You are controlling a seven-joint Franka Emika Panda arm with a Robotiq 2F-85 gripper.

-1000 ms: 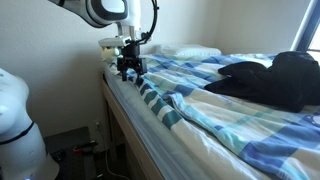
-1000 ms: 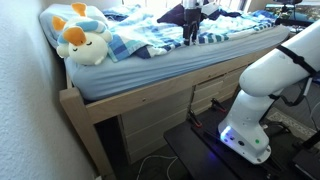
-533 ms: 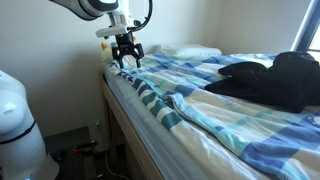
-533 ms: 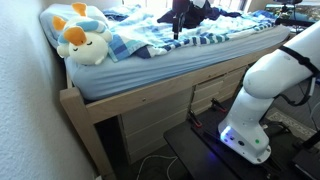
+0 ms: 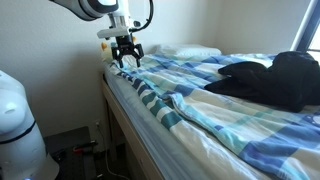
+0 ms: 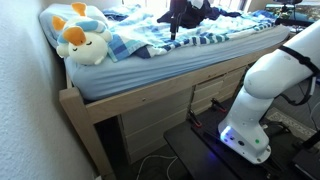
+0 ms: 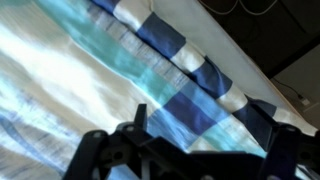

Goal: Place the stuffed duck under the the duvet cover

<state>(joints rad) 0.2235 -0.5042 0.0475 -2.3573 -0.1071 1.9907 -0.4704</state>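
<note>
Cream-white plush w/ yellow-orange head parts: the stuffed duck point(image 6: 80, 38) lies uncovered at a corner of the mattress, against the wall, in an exterior view. Just beside it starts the rumpled duvet cover point(image 6: 150, 35), in light blue, white & darker blue stripes, spread along the bed. Apart from the duck, the gripper point(image 5: 126, 60) hangs over the duvet's side edge, fingers spread wide, nothing btwn them. Wrist view: dark fingers point(image 7: 102, 155) at bottom of pic, striped cloth close below. Further along, a black bundle point(image 5: 270, 78) sits on the duvet, and a white pillow point(image 5: 192, 51) lies at the far end. Wooden bed frame point(image 6: 120, 100) underneath.
</note>
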